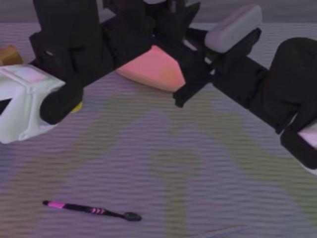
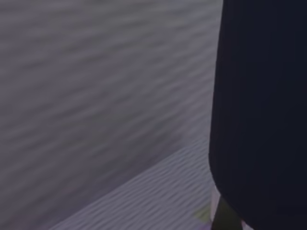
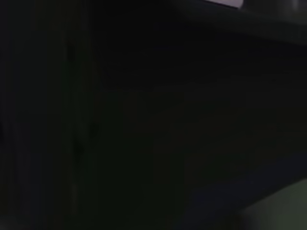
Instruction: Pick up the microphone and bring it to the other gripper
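1. Both arms reach in to the far middle of the tabletop (image 1: 163, 163), and their black parts crowd together there in the top view.
2. The left end effector (image 1: 141, 34) sits in that dark cluster at the far edge. I cannot tell whether its fingers are wide, narrow or holding anything.
3. The right end effector (image 1: 190, 84) comes in from the right, with a pointed black tip aimed toward the tabletop's middle. A pale grey oblong pad (image 1: 233, 27) shows just beyond it. I cannot tell the state of its fingers either.
4. The microphone cannot be made out among the black parts in the top view.
5. In the left wrist view, a dark navy rounded mass (image 2: 264, 110) fills one side, close to the camera. I cannot tell whether this is the microphone's head.
6. A salmon-pink wedge-shaped object (image 1: 153, 69) lies on the tabletop between the two arms, partly under them.
7. A thin black toothbrush with pink marks (image 1: 91, 209) lies flat near the front left, well apart from both arms.
8. A golden-brown object (image 1: 9, 54) peeks in at the far left edge.
9. The right wrist view is dark.
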`<action>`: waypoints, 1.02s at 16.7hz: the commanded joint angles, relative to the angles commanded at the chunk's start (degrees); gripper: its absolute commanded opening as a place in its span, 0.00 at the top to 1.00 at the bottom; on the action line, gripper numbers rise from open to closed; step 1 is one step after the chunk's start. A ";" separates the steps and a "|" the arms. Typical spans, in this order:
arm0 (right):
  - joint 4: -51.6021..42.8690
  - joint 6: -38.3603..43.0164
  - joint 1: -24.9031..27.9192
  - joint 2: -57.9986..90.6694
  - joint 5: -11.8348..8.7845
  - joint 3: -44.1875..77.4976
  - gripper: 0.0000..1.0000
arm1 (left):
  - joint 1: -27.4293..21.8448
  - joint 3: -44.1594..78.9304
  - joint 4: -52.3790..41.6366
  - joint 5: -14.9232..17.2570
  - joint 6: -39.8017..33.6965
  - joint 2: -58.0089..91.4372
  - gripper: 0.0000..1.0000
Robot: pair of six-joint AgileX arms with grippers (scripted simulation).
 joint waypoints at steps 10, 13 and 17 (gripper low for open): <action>0.00 0.00 0.00 0.00 0.00 0.00 0.55 | 0.00 0.00 0.00 0.00 0.00 0.00 1.00; 0.00 0.00 0.00 0.00 0.00 0.00 0.32 | 0.00 0.00 0.00 0.00 0.00 0.00 1.00; 0.00 0.00 0.00 0.00 0.00 0.00 0.02 | 0.00 0.00 0.00 0.00 0.00 0.00 1.00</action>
